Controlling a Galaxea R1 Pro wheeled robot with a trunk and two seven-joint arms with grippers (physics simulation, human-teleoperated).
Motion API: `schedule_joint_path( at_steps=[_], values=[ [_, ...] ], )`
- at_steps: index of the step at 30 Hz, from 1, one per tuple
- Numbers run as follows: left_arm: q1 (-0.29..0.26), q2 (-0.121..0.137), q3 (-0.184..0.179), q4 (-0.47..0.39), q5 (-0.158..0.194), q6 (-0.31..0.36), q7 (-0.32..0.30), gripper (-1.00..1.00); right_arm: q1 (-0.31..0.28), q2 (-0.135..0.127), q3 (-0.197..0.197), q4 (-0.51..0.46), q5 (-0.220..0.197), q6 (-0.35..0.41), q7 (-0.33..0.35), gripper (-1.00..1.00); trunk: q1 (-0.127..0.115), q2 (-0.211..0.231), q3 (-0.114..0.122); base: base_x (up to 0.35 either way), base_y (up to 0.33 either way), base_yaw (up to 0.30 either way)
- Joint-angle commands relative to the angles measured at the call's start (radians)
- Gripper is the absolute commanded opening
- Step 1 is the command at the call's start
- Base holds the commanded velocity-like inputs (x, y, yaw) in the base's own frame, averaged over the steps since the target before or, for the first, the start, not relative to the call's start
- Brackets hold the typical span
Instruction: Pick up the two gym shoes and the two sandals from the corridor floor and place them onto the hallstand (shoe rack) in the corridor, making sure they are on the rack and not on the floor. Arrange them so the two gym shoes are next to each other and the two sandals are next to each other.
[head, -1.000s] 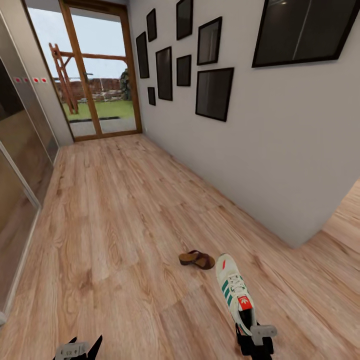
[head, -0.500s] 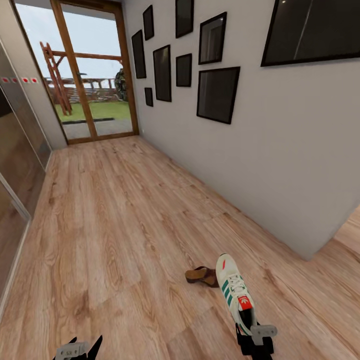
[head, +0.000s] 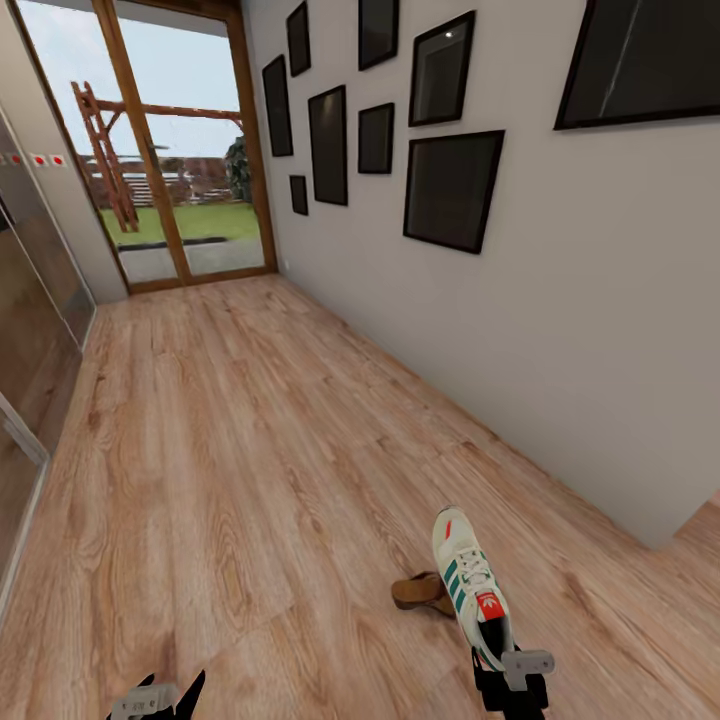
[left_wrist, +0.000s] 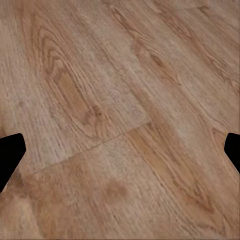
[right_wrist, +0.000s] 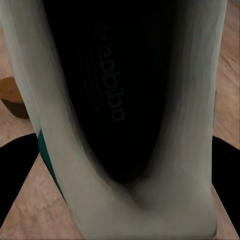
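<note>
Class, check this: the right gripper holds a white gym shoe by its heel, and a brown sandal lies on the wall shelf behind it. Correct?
Not quite. The right gripper does hold the gym shoe, but the head view shows the sandal lying on the corridor floor, not on a shelf.

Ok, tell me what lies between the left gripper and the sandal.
In the head view, only bare corridor floor lies between the left gripper and the sandal.

camera: head view pans right and advances | dark brown strapped leather sandal (head: 420, 592): now closer, partly hidden behind the held white green-striped gym shoe (head: 468, 584) | right wall opening: slides toward the right frame edge
</note>
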Motion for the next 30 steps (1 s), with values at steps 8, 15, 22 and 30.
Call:
schedule_joint_path(
  at_steps=[8,15,22,30],
  values=[
    [-0.001,0.0,0.002,0.001,0.01,0.002,-0.01,1.0,-0.001,0.0,0.0,0.001,0.011,-0.002,-0.01,-1.0,0.0,0.0,0.001,0.309,0.179,-0.132],
    [-0.001,0.0,0.002,0.002,0.01,0.002,-0.01,1.0,-0.001,0.0,0.0,0.001,0.011,-0.002,-0.01,-1.0,0.0,0.0,0.001,0.118,0.066,-0.006],
    [-0.001,0.0,0.002,0.002,0.01,0.002,-0.01,1.0,-0.001,0.0,0.0,0.001,0.011,-0.002,-0.011,-1.0,0.0,0.0,0.001,0.054,0.025,0.0],
    [-0.001,0.0,0.002,0.001,0.01,0.002,-0.008,1.0,-0.001,0.0,0.0,0.001,0.011,-0.002,-0.011,-1.0,0.0,0.0,0.001,0.24,0.175,0.0]
  ],
)
